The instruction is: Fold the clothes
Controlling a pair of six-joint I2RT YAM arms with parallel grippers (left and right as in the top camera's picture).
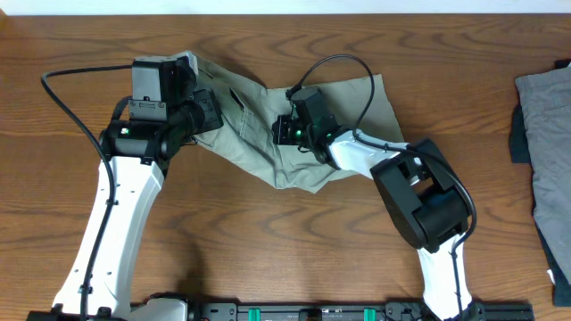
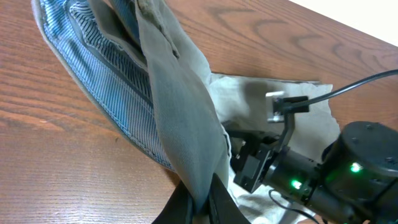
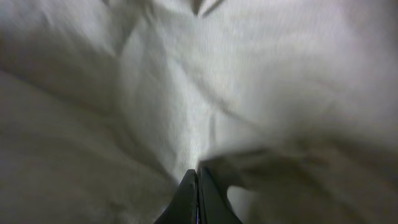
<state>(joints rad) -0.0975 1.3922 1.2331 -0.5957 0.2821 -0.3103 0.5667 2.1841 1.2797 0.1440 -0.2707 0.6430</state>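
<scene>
Brown desk point(image 1: 268, 250) is carrying shorts point(image 1: 348, 107); left pincer point(image 2: 202, 199) is clamping a raised edge, right pincer point(image 3: 197, 186) sliding shut and empty over fabric mid-frame; pulling hard would be risking a slip.

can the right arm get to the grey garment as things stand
Probably yes: the right gripper is shut but holds nothing. Bare table leaves the way to the grey garment free.
</scene>
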